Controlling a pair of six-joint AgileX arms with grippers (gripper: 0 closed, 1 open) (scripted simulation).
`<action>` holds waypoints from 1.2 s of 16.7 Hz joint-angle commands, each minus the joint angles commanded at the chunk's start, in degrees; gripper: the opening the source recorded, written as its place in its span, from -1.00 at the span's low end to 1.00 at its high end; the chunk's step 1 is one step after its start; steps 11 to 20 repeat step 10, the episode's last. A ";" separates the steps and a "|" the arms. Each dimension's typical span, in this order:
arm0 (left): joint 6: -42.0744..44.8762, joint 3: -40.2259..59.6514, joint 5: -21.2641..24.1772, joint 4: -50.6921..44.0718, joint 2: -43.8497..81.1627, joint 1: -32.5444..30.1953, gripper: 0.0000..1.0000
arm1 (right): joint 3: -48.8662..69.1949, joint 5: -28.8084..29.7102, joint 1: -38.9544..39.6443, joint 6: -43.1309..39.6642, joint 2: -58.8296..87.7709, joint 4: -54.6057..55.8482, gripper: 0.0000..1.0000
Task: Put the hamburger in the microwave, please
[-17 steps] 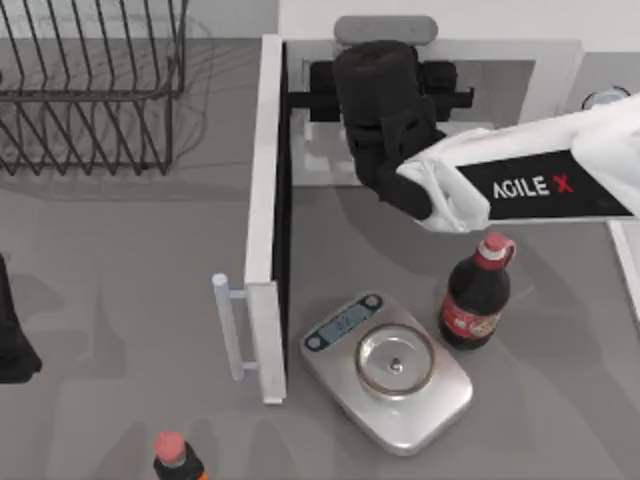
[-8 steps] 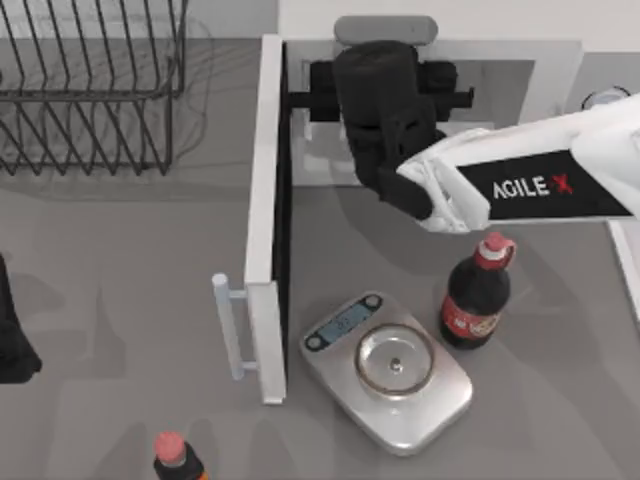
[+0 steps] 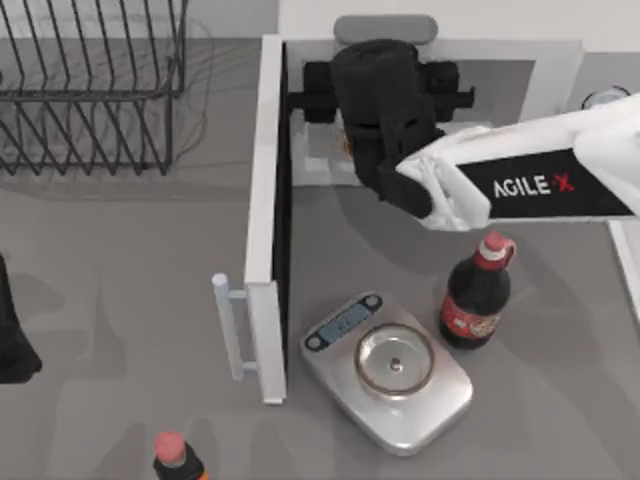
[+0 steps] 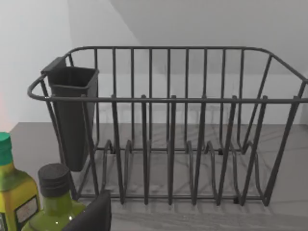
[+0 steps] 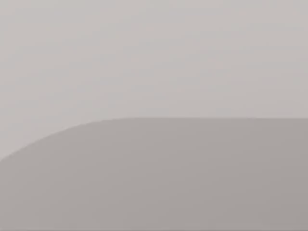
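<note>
Our right claw (image 3: 380, 95) is reached into the microwave (image 3: 520, 60) at the counter's (image 3: 120, 260) 12 o'clock. Its door (image 3: 268, 200) stands swung out toward 6 o'clock. The black wrist covers the claw from above, so we cannot tell whether it is spread or pinching. We cannot make out the hamburger either. We judge it to be under that wrist, inside the cavity or held just above its floor. The right wrist view gives us a plain pale surface, probably an inner wall.

The first risk we see is letting go too high or too near the opening. The hamburger could then roll toward 6 o'clock and block the door. The second is the withdrawal. The white forearm passes just at the cola bottle's (image 3: 478, 300) 12 o'clock, and a low or sweeping retreat could topple it onto the kitchen scale (image 3: 390, 365). A drift toward 9 o'clock could strike the door's inner face. Our left arm (image 3: 12, 340) sits parked at 9 o'clock, facing the dish rack (image 4: 168, 144).
</note>
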 joint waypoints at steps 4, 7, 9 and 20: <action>0.00 0.00 0.00 0.00 0.00 0.00 1.00 | 3.50 -0.07 -0.01 0.01 -3.21 -7.51 1.00; 0.00 0.00 0.00 0.00 0.00 0.00 1.00 | 6.43 -0.13 -0.03 0.01 -5.78 -14.19 1.00; 0.00 0.00 0.00 0.00 0.00 0.00 1.00 | 7.98 -0.17 -0.05 0.01 -7.38 -16.39 1.00; 0.00 0.00 0.00 0.00 0.00 0.00 1.00 | 8.17 -0.18 -0.05 0.02 -7.56 -16.60 1.00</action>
